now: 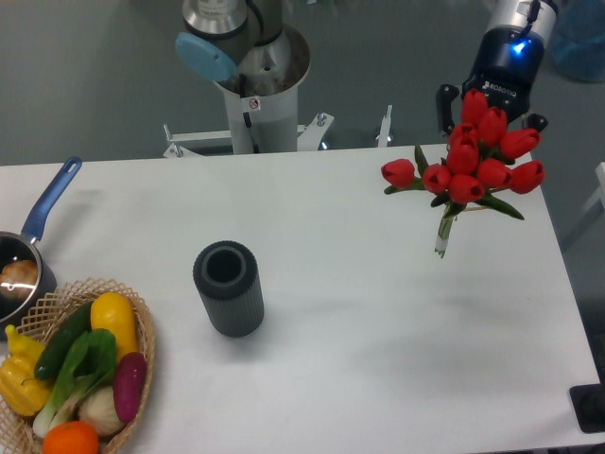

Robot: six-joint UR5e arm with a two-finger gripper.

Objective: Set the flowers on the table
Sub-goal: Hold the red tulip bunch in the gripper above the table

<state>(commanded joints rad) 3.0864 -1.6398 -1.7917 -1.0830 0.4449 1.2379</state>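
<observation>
Far left edge, a small saucepan (pixel 14 274) with a blue handle sits on the white table (pixel 378 322), cut off by the frame, something pale inside it. Just below and touching its side, a wicker basket (pixel 142 326) in the bottom-left corner holds produce: a yellow pepper, a dark green cucumber, a yellow squash, leafy greens, a purple eggplant, an orange, and a pale round item. Right of the basket, near table center-left, a dark grey ribbed cylinder vase (pixel 228 288) stands upright with its open mouth up, apart from everything else. Behind the table at top center, the robot base (pixel 255 57), a grey column with a light blue cap, rises from a white mount. Upper right, the flowers (pixel 473 165), a bunch of red tulip buds with green leaves and thin stems, hang over the right rear part of the table, buds up toward the gripper (pixel 492 99), stem ends pointing down-left; whether the stem tips touch the table, cannot tell. The black gripper with a blue light comes in from the top-right corner and its fingers sit right behind the buds, apparently clamped on the bunch, though the contact point is hidden by the blooms.
</observation>
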